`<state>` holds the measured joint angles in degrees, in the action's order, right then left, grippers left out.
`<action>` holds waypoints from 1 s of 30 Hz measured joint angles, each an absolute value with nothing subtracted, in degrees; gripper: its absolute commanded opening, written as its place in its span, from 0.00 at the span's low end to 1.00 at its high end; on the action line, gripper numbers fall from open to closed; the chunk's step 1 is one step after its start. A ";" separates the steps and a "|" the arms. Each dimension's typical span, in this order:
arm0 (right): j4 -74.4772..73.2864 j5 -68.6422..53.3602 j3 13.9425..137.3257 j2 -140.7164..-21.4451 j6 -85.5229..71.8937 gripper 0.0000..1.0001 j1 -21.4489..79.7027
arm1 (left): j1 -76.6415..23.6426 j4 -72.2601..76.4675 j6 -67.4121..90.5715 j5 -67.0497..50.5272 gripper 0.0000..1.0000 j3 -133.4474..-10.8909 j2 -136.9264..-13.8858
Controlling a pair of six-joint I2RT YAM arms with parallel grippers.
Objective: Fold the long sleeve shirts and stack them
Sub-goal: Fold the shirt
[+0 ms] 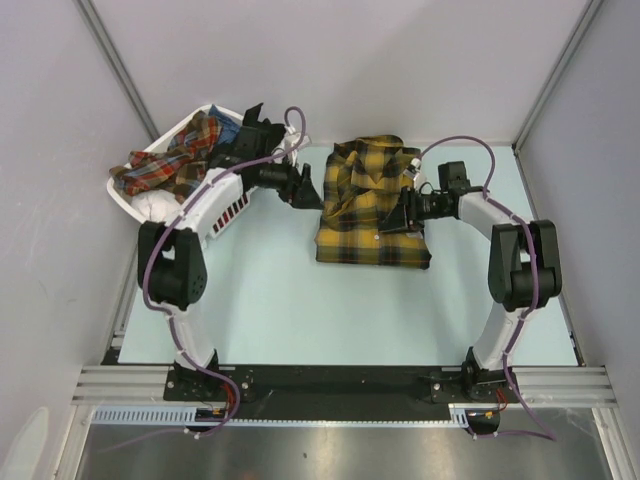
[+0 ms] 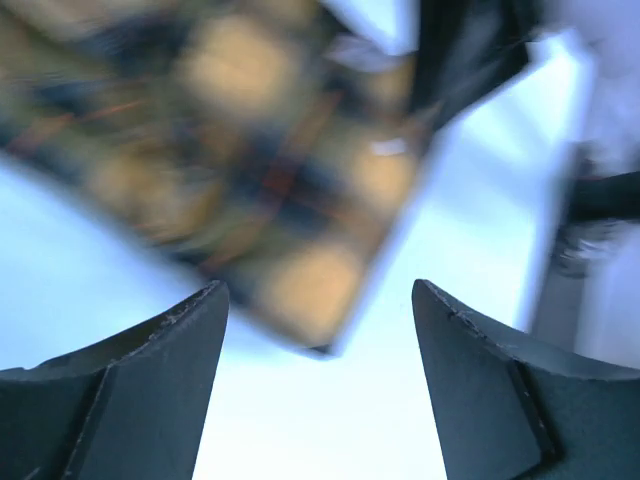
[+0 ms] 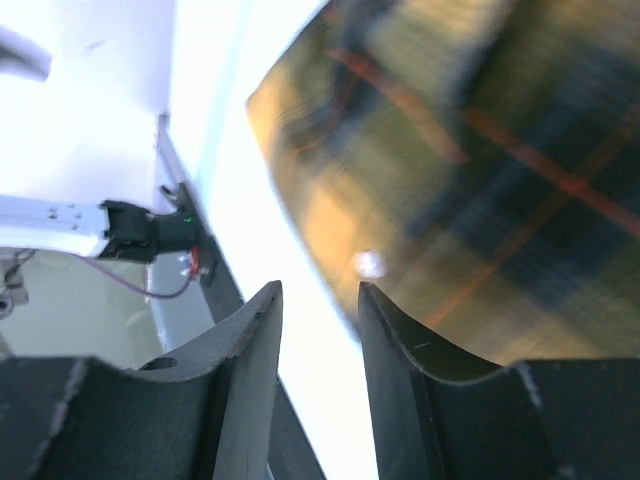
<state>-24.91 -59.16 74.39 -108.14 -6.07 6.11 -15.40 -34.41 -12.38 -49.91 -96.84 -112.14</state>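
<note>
top external view: a mustard-yellow and black plaid long sleeve shirt (image 1: 365, 215) lies folded into a rough rectangle on the pale blue desk (image 1: 300, 310), far of centre and between the two arms, judged so that both can reach it. its long axis runs near to far, slightly tilted. the rumpled collar end points away from the arm bases and the squarer folded edge faces them. the left end effector (image 1: 305, 188) sits just beside the shirt's left edge. the right end effector (image 1: 393, 216) sits over the shirt's right half, judged placed to flatten or take a fold there. a white slatted plastic basket (image 1: 230, 212) at the far left holds a red and blue plaid garment (image 1: 170, 165) in a loose heap, judged the stock awaiting folding. no stack of several shirts is visible. left wrist view: the picture is blurred. the left end effector (image 2: 320, 290) has its jaws wide apart with nothing between them, and the plaid cloth (image 2: 230, 170) lies beyond the fingertips on the desk, untouched. whether this is a release or an approach cannot be told. right wrist view: the right end effector (image 3: 320, 285) has its jaws a narrow gap apart, and bare desk shows through the gap. the shirt (image 3: 480, 180) lies just ahead and to one side, with no cloth seen pinched.
</note>
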 measured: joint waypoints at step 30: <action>-13.65 -68.77 54.19 -111.85 -14.55 0.75 -3.07 | -22.31 -11.79 12.88 -63.09 0.99 -73.12 -117.67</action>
